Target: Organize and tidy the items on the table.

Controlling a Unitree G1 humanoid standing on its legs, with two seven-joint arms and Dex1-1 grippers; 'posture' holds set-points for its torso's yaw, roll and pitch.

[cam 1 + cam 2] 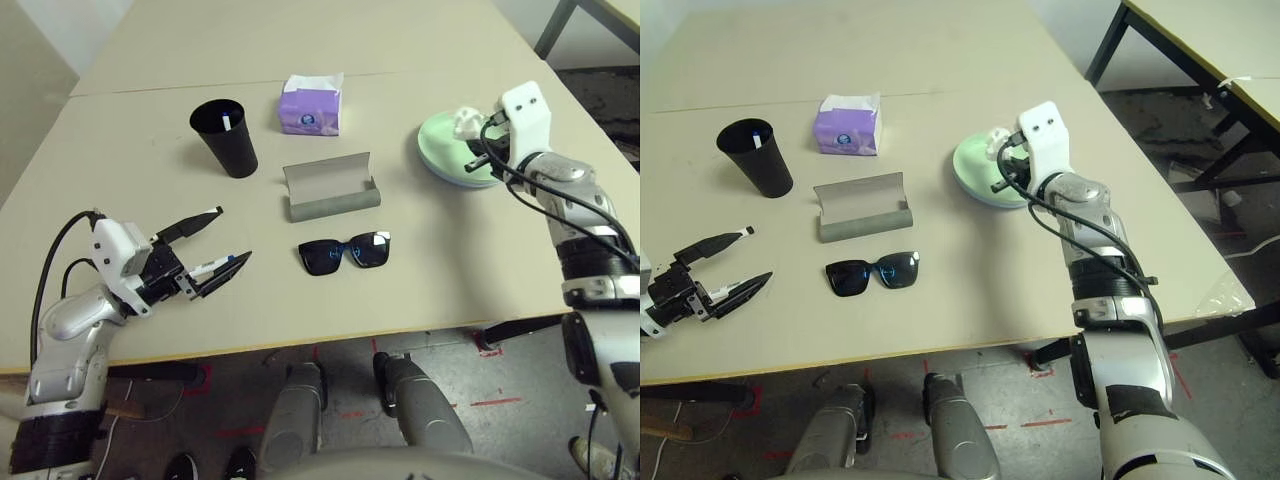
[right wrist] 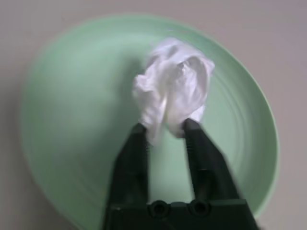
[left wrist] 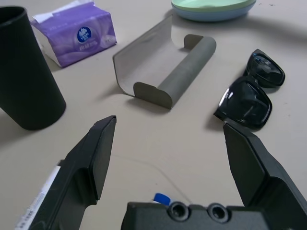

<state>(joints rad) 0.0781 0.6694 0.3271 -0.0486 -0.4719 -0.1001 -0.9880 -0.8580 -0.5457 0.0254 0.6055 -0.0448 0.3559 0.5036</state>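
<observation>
Pale beige table (image 1: 120, 140) carries the stacked plates (image 1: 440, 152) (green over light-blue) at its right side, the crumpled tissue (image 2: 173, 86) above the green one. The right gripper (image 2: 165, 129) is part open, fingertips at the tissue; whether it grips, I cannot tell. The left gripper (image 3: 170, 143) gapes wide, empty.

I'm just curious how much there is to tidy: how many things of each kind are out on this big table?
Plates: 2, green plate stacked on light-blue plate
Markers: 3, cup marker, blue-capped marker and black-capped marker
Cup: 1
Tissue box: 1
Glasses case: 1
Sunglasses: 1
Crumpled tissue: 1
Total: 10
</observation>
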